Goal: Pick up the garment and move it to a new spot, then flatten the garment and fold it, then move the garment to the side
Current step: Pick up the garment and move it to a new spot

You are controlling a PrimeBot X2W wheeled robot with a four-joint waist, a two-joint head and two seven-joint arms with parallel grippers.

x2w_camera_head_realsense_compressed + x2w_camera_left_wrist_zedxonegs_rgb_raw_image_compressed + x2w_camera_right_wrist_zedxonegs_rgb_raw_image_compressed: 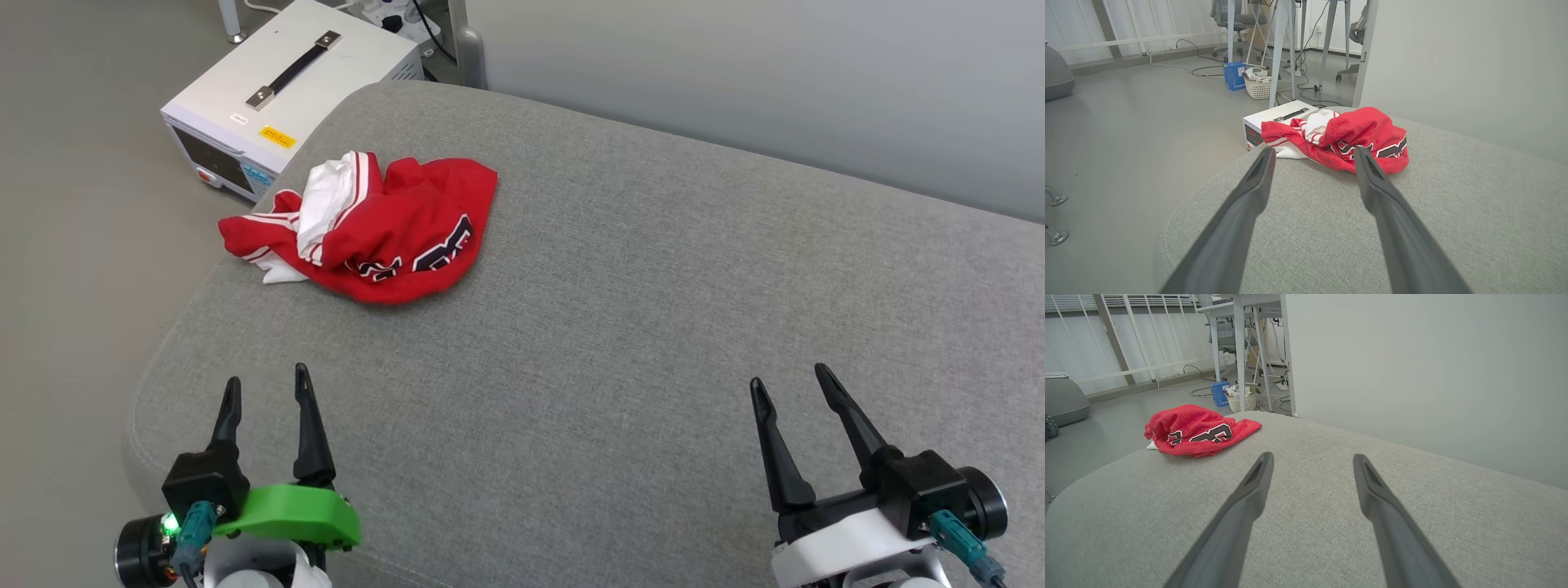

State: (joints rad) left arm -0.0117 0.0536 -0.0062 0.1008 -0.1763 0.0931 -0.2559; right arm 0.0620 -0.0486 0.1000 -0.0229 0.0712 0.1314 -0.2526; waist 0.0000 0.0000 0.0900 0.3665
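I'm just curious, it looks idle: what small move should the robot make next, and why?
Probably reach the left gripper forward toward the garment: it lies crumpled, untouched, ahead of that open gripper; the right gripper is farther off.

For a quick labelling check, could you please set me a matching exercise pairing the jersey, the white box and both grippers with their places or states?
1. red jersey
2. white box with black handle
3. left gripper
4. right gripper

a. open, over bare grey cushion at the head view's lower right
b. crumpled near the cushion's far left edge
c. off the cushion, just beyond the jersey
d. open, fingers aimed at the jersey

Pairs: 1-b, 2-c, 3-d, 4-a
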